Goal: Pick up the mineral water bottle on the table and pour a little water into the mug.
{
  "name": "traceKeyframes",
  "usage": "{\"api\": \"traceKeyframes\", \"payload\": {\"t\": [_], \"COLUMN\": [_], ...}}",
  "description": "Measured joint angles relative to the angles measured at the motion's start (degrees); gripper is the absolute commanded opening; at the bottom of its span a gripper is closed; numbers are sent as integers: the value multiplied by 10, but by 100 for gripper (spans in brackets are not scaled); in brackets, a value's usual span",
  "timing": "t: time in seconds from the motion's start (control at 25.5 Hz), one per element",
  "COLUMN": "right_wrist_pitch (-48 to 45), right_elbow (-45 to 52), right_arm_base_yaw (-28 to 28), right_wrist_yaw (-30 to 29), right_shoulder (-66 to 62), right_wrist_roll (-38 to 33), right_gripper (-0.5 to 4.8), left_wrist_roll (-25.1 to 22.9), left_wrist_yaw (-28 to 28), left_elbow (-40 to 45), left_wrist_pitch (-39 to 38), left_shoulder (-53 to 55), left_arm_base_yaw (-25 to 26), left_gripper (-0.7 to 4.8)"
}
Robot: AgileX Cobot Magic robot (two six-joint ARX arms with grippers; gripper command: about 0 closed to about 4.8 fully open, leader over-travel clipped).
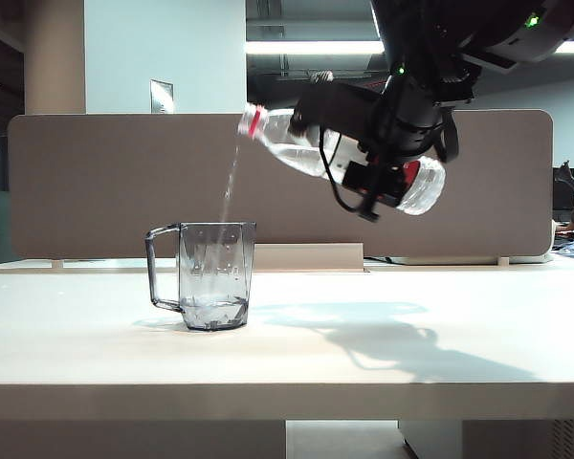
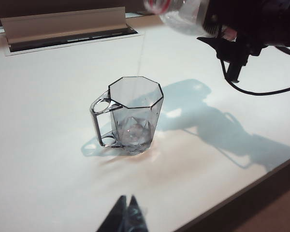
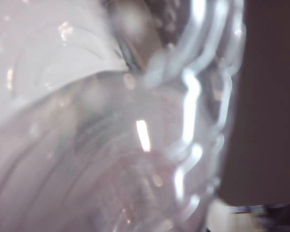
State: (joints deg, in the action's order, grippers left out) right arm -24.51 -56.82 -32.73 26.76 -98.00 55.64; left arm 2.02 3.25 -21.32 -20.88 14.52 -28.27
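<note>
Mug (image 1: 213, 275) upright on table (image 1: 268, 354), handle pointing left, a little water (image 1: 213, 311) pooled in the bottom. Thin stream drops into it from the mineral water bottle (image 1: 297, 143), tilted well over, above and right of the mug. Right gripper (image 1: 378, 167) clamped around the bottle's middle. Left gripper (image 2: 127, 212) held well above table level, tips together, holding nothing.
</note>
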Motion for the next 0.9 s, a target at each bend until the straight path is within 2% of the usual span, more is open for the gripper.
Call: {"api": "traceKeyframes", "payload": {"t": [0.08,0.24,0.31,0.59,0.9], "right_wrist_pitch": [0,-1,-15,-153,-289], "right_elbow": [0,0,0,80,134], "right_arm_base_yaw": [0,0,0,0,0], "right_wrist_yaw": [-15,-113,-130,-165,-165], "right_shoulder": [0,0,-8,-52,-78], "right_wrist_roll": [-73,-398,-464,-577,-613], "right_gripper": [248,236,236,228,228], "left_wrist_roll": [0,0,0,0,0], "left_wrist_yaw": [0,0,0,0,0], "left_elbow": [0,0,0,0,0], "left_wrist_pitch": [0,0,0,0,0], "left_shoulder": [0,0,0,0,0], "left_arm_base_yaw": [0,0,0,0,0], "left_gripper": [-5,-5,-5,-5,-5]}}
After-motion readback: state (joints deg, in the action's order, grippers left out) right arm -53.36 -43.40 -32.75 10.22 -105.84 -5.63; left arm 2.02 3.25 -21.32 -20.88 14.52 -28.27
